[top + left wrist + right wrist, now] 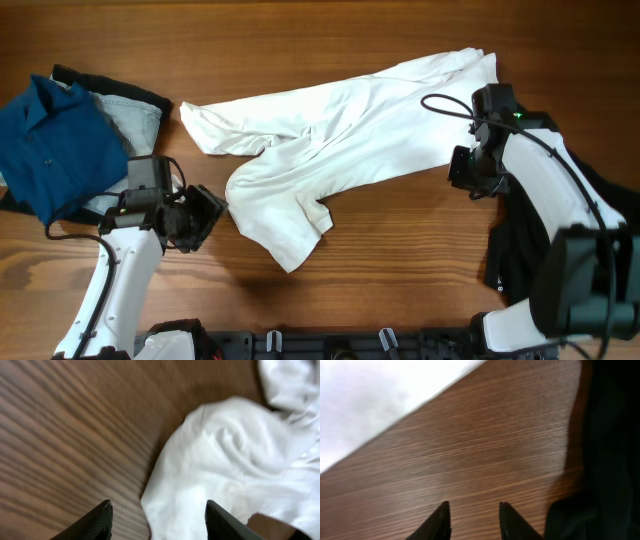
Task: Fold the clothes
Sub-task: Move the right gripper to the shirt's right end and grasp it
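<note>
Hovering low over the table (400, 290), our left gripper (205, 217) has its fingers spread with nothing between them; the rounded lower edge of the white T-shirt (340, 130) lies just ahead of the tips. Our right gripper (472, 510) is parted more narrowly and also empty, over bare wood between the shirt's right edge and a black garment (610, 450). We judge the step to be taking hold of the shirt so it can be spread flat. To do it well, we should slide each lower finger under the hem, pinch the fabric right at the edge, and draw the two holds apart evenly so the bunched middle smooths out. The shirt lies crumpled across the table's centre, its long axis running diagonally from near left to far right, with a sleeve-like flap pointing left. Which end is the collar we cannot tell. A blue shirt (45, 145) and a pale grey piece (135, 118) sit overlapping at far left
</note>
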Tool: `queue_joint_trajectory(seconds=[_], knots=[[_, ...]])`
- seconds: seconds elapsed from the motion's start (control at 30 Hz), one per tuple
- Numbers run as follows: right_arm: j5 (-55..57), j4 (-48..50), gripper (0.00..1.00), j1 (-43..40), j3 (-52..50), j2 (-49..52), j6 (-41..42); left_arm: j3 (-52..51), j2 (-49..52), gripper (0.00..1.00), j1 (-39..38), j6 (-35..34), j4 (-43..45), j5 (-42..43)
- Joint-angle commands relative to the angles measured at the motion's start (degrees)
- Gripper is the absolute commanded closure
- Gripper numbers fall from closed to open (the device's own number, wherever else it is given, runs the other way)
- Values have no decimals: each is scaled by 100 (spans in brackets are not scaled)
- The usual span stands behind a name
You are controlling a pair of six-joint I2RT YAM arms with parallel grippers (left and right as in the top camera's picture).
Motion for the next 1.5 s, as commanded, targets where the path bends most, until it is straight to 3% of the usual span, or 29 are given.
queue_joint_trajectory(seconds=[0.0,0.2,0.33,0.47,0.57,0.67,0.73,0.77,0.9,1.1,1.2,1.37,1.47], knots=[[-50,188,71,-455,-59,586,-179,-160,2,41,-387,114,70,133],[-42,1132,67,-1191,-59,1410,-621,-503,94,38,-850,92,763,-42],[437,1672,71,-2057,-57,1718,-90,-516,507,37,-1001,94,1318,-214],[481,1733,68,-3442,76,1716,525,-516,1029,37,-1071,94,1768,-210],[-684,1823,68,-4513,251,1716,750,-516,1259,36,-1075,94,1797,-188],[-1941,1860,68,-4962,334,1714,549,-516,1263,37,-1075,94,1777,-188],[-3825,1668,65,-4931,431,1676,-533,-516,1261,36,-1075,94,1779,-188],[-4232,1482,64,-4857,461,1611,-782,-516,1261,36,-1075,94,1777,-188],[-4459,1364,65,-4424,470,1217,-1388,-516,1261,36,-1075,94,1777,-188],[-2597,1860,71,-3709,463,1257,-892,-516,1261,36,-1075,94,1775,-188],[-1805,2011,66,-3567,439,1300,-310,-516,1263,36,-1075,92,1775,-188],[-1231,2245,57,-3565,415,1300,339,-516,1263,36,-1075,94,1777,-190],[-1193,2315,60,-3565,415,1300,339,-516,1261,36,-1075,94,1777,-188]])
